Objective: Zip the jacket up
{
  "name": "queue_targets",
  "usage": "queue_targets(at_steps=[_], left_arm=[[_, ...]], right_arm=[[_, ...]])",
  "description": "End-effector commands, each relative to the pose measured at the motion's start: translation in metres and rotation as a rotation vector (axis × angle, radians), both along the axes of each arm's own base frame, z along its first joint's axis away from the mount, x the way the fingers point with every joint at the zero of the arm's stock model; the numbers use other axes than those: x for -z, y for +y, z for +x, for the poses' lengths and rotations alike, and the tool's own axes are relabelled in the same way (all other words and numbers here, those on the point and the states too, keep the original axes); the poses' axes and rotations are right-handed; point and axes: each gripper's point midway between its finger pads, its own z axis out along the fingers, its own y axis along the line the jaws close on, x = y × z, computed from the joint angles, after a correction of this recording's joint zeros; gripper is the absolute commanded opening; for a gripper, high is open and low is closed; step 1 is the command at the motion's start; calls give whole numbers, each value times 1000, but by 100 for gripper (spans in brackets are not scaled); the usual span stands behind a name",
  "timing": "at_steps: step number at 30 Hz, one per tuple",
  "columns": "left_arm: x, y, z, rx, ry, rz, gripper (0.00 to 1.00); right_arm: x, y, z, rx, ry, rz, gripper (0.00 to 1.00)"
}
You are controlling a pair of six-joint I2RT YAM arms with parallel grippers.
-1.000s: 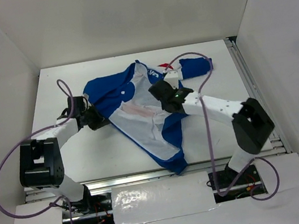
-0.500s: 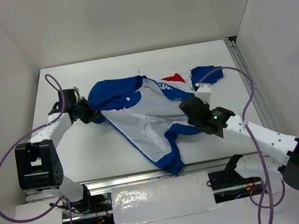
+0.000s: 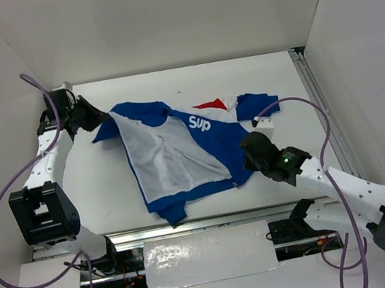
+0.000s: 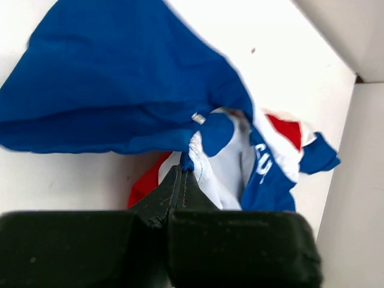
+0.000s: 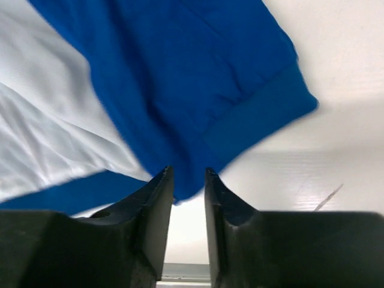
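Right, my left hand [image 3: 92,120] is clenched on the far-left edge of the royal-blue hooded fabric jacket [image 3: 209,130], and my right hand [image 3: 252,160] is opening beside its near-right hem. I'd tension gently, spreading it flat to expose the zip. It lies mid-worktop [image 3: 277,78], open, white lining [image 3: 170,162] upward.

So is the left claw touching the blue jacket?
Touching. The left wrist view shows the left gripper shut, with a small fold of the jacket pinched right between its tips.
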Motion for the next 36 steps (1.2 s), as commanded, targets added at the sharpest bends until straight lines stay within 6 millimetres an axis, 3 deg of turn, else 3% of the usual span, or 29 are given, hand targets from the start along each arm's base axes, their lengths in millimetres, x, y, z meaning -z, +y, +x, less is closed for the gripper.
queue_targets(at_steps=[1,2,4,5,6,8,11,14,15,16,17,19,20,21,22,23,25,27,31,32,34,36], left_arm=[[-27,1,13,33,-70,9,0],[-26,-2,11,46,-76,3,0],[-25,-7,8,67,-101,5,1],[-24,-8,5,65,-96,3,14],[-23,-7,5,61,-87,5,57],[-16,-7,-2,57,-41,-1,99],[-1,-14,-22,60,17,-31,99],[19,-23,-58,43,51,-65,99],[31,-29,-81,49,68,-79,99],[34,-33,-91,43,74,-99,99],[43,-37,-109,28,84,-113,99],[52,-37,-126,-4,112,-119,99],[56,-37,-140,-14,130,-119,99],[60,-32,-145,-51,142,-102,99],[66,-31,-154,-60,153,-92,99],[69,-28,-157,-76,162,-86,99],[74,-19,-163,-122,195,-80,99],[70,-10,-163,-140,193,-74,99],[68,5,-161,-177,188,-76,99],[68,11,-160,-193,187,-85,99],[65,12,-158,-176,183,-115,99],[63,20,-155,-185,166,-119,99]], right_arm=[[9,9,4,6,20,-3,36],[9,9,4,12,19,-2,50],[16,13,4,4,35,-17,61],[16,15,4,-4,32,-19,63],[15,17,5,-11,30,-20,64],[12,22,7,-26,23,-10,65],[8,33,11,-61,9,9,65],[4,51,11,-145,-3,24,67],[2,62,10,-216,-15,13,71],[-3,74,9,-262,-29,9,72],[-9,99,4,-361,-54,-28,74],[-15,137,-13,-489,-88,-77,78],[-2,149,-14,-534,-79,-169,80],[-18,173,-17,-563,-139,-199,85],[-1,186,-16,-602,-121,-283,85],[-19,209,-10,-622,-166,-266,86],[-22,258,-17,-774,-186,-240,85],[-31,287,-23,-849,-214,-220,86],[-50,352,-63,-1079,-308,-188,86],[-40,364,-74,-1128,-301,-193,87],[-39,383,-85,-1205,-309,-165,89],[-18,391,-80,-1216,-283,-202,89]])
